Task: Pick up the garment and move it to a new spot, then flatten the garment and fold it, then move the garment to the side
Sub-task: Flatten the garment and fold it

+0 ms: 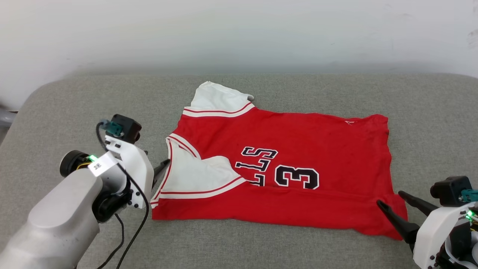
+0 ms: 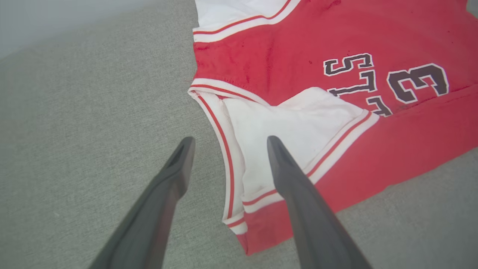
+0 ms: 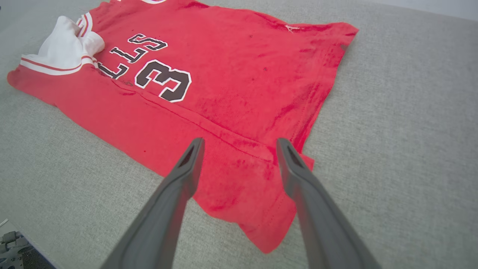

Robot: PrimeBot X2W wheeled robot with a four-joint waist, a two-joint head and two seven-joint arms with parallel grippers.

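Progress check: the red jersey tee (image 1: 298,149) is lying spread out in the middle of the grey fabric cushion (image 1: 261,243), collar end toward my left, hem toward my right. Looks to me like the pick-up-and-move and the flattening are done, and the first fold is in. The near long edge is lying doubled over the front, with the near white sleeve (image 2: 283,123) tucked in on top and covering part of the lettering and number. The far white sleeve (image 1: 216,99) is poking out unfolded, so I'm figuring that side needs folding in, then probably a fold across, then the shuffle to the side. My left pincer (image 2: 229,139) is hanging wide open at the collar end, gripping nothing, one finger over the cushion and one over the tucked sleeve. My right pincer (image 3: 239,140) is gaping just as wide over the near hem corner, also empty
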